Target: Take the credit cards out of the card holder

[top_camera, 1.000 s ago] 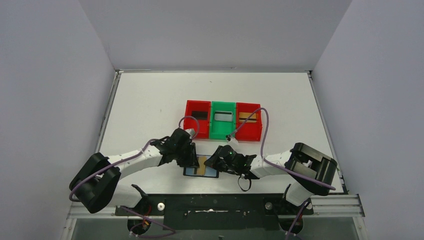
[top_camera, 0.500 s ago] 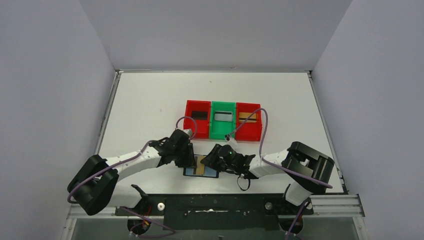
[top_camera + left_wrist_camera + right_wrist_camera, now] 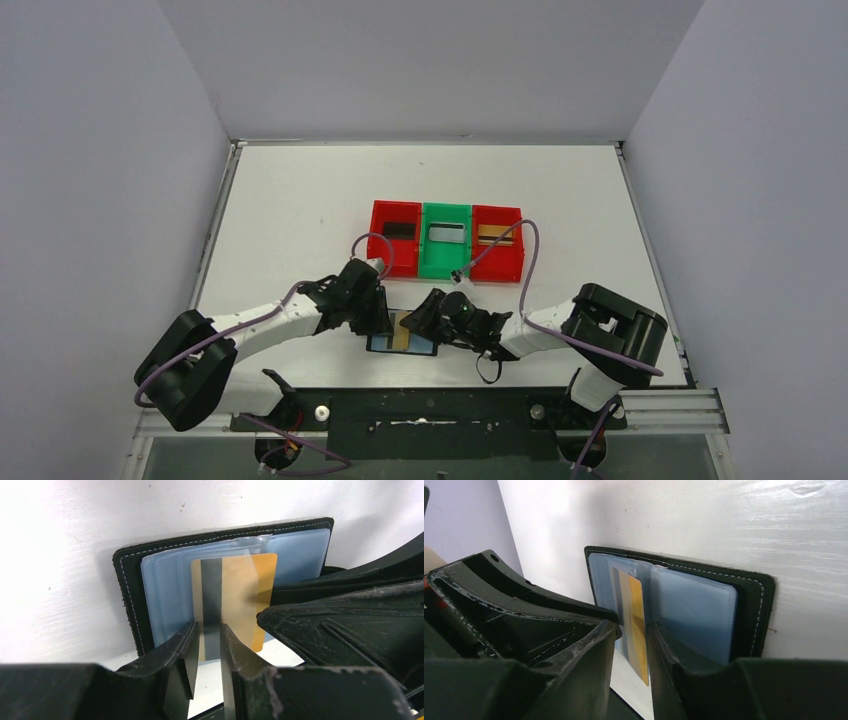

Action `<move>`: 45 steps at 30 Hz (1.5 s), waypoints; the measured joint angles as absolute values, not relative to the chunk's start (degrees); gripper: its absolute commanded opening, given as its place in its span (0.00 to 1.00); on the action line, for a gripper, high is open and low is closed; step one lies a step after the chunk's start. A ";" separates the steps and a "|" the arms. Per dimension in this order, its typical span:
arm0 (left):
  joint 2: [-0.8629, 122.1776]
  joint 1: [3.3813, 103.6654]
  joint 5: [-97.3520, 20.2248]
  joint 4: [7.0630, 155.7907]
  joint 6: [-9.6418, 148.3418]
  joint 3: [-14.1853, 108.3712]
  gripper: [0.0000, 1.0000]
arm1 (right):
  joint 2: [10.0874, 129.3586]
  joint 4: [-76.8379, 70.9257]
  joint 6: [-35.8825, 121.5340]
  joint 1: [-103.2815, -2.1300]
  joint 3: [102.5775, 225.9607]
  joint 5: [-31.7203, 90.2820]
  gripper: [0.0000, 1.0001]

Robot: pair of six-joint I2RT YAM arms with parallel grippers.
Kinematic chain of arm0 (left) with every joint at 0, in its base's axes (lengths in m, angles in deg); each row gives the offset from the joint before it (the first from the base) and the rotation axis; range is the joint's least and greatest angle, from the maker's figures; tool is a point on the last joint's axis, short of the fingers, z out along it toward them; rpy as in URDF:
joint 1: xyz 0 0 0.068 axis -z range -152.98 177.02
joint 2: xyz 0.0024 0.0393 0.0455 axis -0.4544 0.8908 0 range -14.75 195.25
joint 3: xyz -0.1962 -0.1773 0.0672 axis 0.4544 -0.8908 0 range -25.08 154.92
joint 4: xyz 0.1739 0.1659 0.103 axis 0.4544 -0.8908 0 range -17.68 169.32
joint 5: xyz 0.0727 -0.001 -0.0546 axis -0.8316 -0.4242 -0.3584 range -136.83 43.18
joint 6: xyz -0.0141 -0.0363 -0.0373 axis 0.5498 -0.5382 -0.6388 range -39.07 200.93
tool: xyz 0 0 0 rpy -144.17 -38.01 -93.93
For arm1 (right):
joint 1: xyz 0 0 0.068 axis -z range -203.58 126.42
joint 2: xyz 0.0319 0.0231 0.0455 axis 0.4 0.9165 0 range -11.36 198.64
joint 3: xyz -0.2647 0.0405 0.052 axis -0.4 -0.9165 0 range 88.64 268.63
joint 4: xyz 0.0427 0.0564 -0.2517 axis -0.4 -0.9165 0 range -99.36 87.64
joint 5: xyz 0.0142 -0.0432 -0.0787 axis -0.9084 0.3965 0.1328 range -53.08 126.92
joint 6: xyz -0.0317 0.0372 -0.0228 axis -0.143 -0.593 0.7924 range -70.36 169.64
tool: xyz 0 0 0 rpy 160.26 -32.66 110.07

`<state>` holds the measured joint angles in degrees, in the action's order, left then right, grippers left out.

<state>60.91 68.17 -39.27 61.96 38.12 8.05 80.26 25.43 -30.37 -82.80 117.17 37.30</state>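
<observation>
- the card holder [image 3: 131, 595] lies open, low in the middle of the top view
- a gold card [image 3: 240, 595] sticks partway out of its blue pocket, so the job is not done
- the left gripper [image 3: 207, 630] shows a thin gap, tips over the card's dark stripe; i cannot tell if it grips
- the right gripper [image 3: 633, 627] is a bit open, the card's edge in its gap
- higher up, the trays [image 3: 445, 268] hold flat things, too small to name

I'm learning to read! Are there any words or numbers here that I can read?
None can be read.
The card shows only a dark stripe, with no writing.
The wallet is plain.
Whatever lies in the trays is too small to read.
</observation>
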 measured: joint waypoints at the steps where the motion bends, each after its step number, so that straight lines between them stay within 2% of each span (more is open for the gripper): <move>1: 60.84 68.19 -39.27 61.96 38.10 8.00 0.22 | 80.41 25.98 -30.39 -82.80 117.15 37.13 0.25; 4: 60.49 68.19 -39.30 62.13 38.08 7.68 0.22 | 81.28 27.70 -30.41 -82.84 117.10 36.60 0.15; 13: 60.03 68.19 -39.32 61.96 38.08 7.48 0.22 | 80.96 28.32 -30.83 -82.87 115.22 37.22 0.06; 18: 59.77 68.19 -39.36 61.91 38.10 7.30 0.21 | 77.06 28.42 -31.22 -82.87 112.71 38.33 0.08; 23: 59.77 68.19 -39.36 61.91 38.10 7.30 0.21 | 76.61 28.47 -31.24 -82.80 112.30 38.33 0.23; 26: 59.77 68.19 -39.36 61.91 38.10 7.30 0.21 | 77.48 28.73 -31.04 -82.80 112.47 37.92 0.29; 32: 59.69 68.19 -39.38 61.72 38.10 7.30 0.21 | 79.60 30.54 -31.00 -82.80 112.80 36.87 0.24; 42: 59.69 68.19 -39.49 61.67 38.10 7.30 0.21 | 79.60 32.69 -31.74 -82.80 112.05 36.63 0.23; 45: 59.69 68.19 -39.51 61.67 38.12 7.30 0.21 | 79.60 33.01 -31.92 -82.80 111.97 36.52 0.16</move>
